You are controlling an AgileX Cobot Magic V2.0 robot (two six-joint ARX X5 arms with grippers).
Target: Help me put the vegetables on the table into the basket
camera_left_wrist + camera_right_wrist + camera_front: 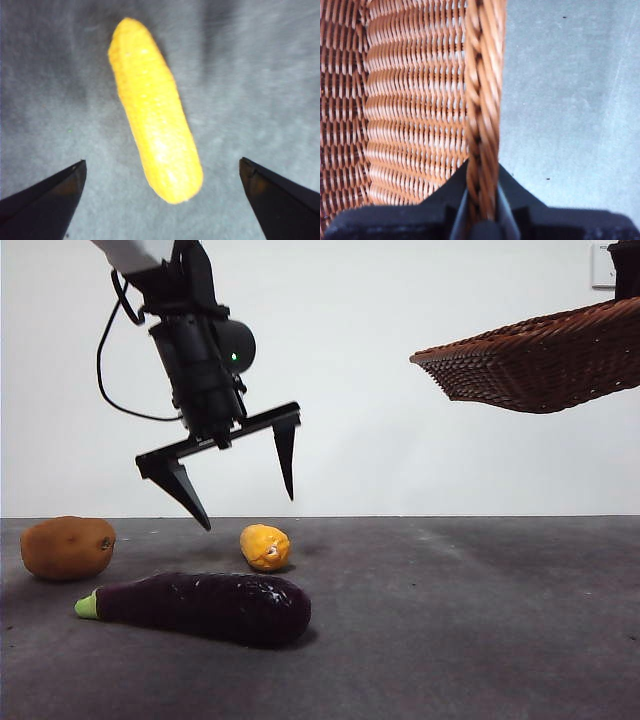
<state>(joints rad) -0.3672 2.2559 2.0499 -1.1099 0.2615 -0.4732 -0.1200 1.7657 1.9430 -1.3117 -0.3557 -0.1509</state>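
Your left gripper (245,495), jaws spread wide and empty, hangs above the corn (265,546) at its 6 o'clock; your right gripper (482,210) pinches the basket (540,360) rim, lifting it ready.

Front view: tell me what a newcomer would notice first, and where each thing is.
The basket hangs in the air at upper right, tilted, the right pincer shut on its braided rim. At upper left the left pincer hovers open above the corn. On the table the eggplant lies nearest the camera, the potato at far left.
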